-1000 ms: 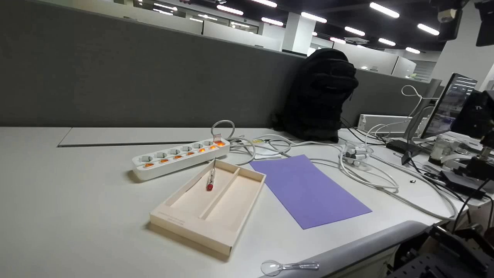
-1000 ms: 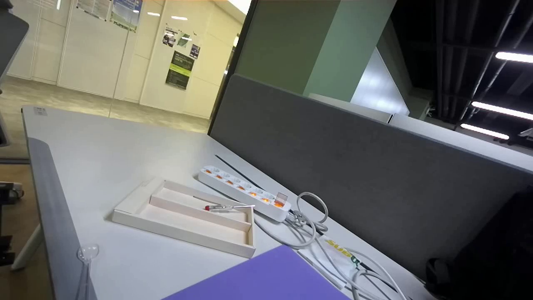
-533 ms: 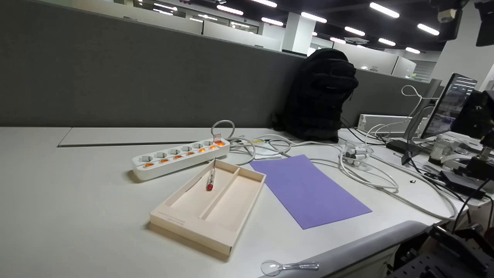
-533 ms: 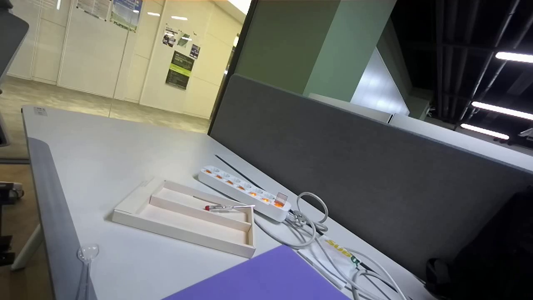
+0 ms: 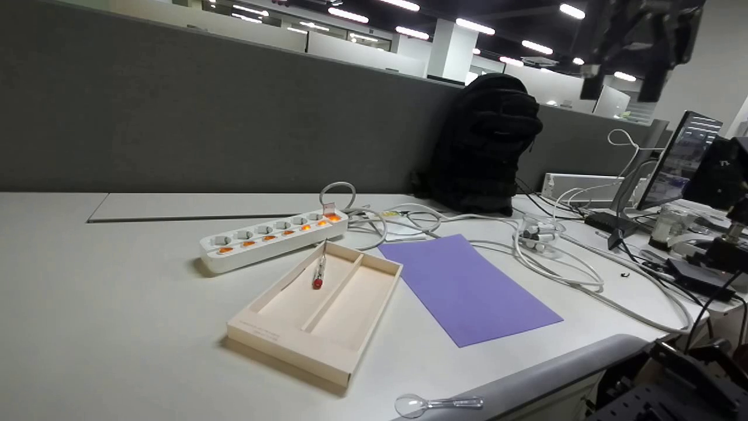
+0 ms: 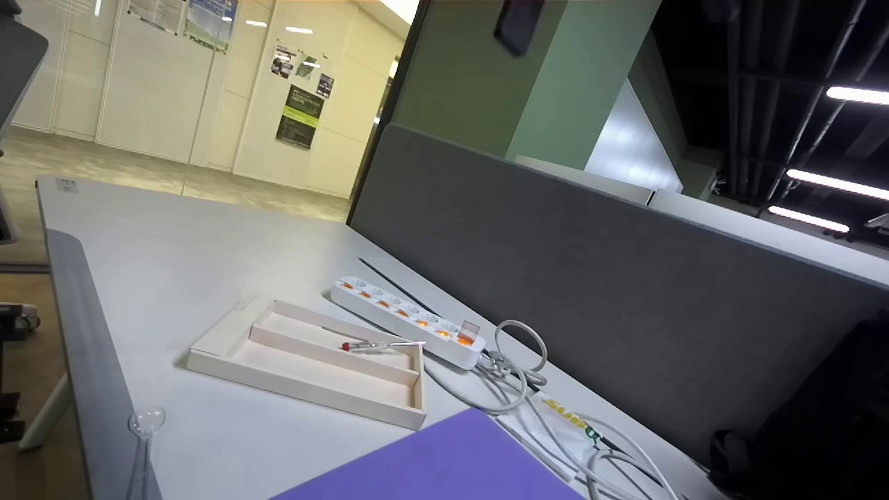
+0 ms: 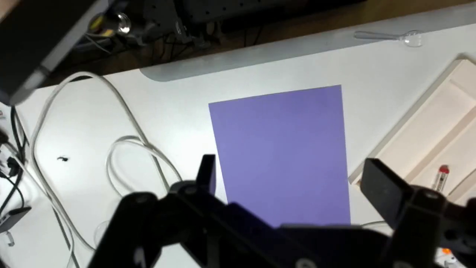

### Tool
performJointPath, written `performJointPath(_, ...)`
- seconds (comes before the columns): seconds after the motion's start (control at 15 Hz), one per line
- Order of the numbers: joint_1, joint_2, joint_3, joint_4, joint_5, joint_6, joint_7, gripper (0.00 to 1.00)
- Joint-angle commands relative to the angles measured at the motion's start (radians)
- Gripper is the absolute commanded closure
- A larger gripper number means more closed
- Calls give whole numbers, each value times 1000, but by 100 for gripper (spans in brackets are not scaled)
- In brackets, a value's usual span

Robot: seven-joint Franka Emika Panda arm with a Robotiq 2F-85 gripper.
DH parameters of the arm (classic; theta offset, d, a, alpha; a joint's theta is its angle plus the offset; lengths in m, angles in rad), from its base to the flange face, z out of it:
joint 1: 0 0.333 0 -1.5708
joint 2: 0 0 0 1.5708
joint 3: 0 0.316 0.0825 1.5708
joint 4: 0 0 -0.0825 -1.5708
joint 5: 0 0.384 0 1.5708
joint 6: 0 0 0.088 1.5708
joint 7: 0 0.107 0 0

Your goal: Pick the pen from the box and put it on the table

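Observation:
The pen (image 5: 319, 273), a thin clear stick with a red end, lies in one long compartment of the box (image 5: 286, 352). In an exterior view the pen (image 6: 378, 346) rests with its pale tip up at the end wall of the box (image 6: 305, 391). The box stands on the light grey table (image 5: 117, 327). My gripper (image 5: 622, 88) hangs high above the table at the upper right, well away from the box. In the wrist view my gripper (image 7: 291, 165) is open and empty over the purple sheet; the pen (image 7: 441, 179) shows beyond the right finger.
A white power strip (image 5: 272, 242) stands just behind the box. A purple sheet (image 5: 470, 292) lies beside it. White cables (image 5: 555, 275), a black backpack (image 5: 488, 146) and a monitor (image 5: 681, 161) are further off. A clear spoon (image 5: 438, 403) lies by the table edge.
My gripper has come further into view at the upper right, moving left over the table. A dark finger now shows at the top of an exterior view. Pen and box have not moved.

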Motion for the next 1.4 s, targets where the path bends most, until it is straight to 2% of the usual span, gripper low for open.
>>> performJointPath(0.0, 20, 210, 47, 16, -8, 193, 97, 0)
performJointPath(0.4, 96, 575, 113, 105, 37, 437, 116, 0)
performJointPath(0.73, 189, 819, 142, 248, 272, 421, -87, 0)
performJointPath(0.87, 205, 894, 162, 303, 298, 419, -107, 0)
performJointPath(1.2, 244, 997, 162, 422, 227, 451, -28, 0)
performJointPath(1.27, 230, 967, 174, 363, 262, 460, -77, 0)
performJointPath(1.33, 233, 981, 173, 384, 254, 460, -72, 0)
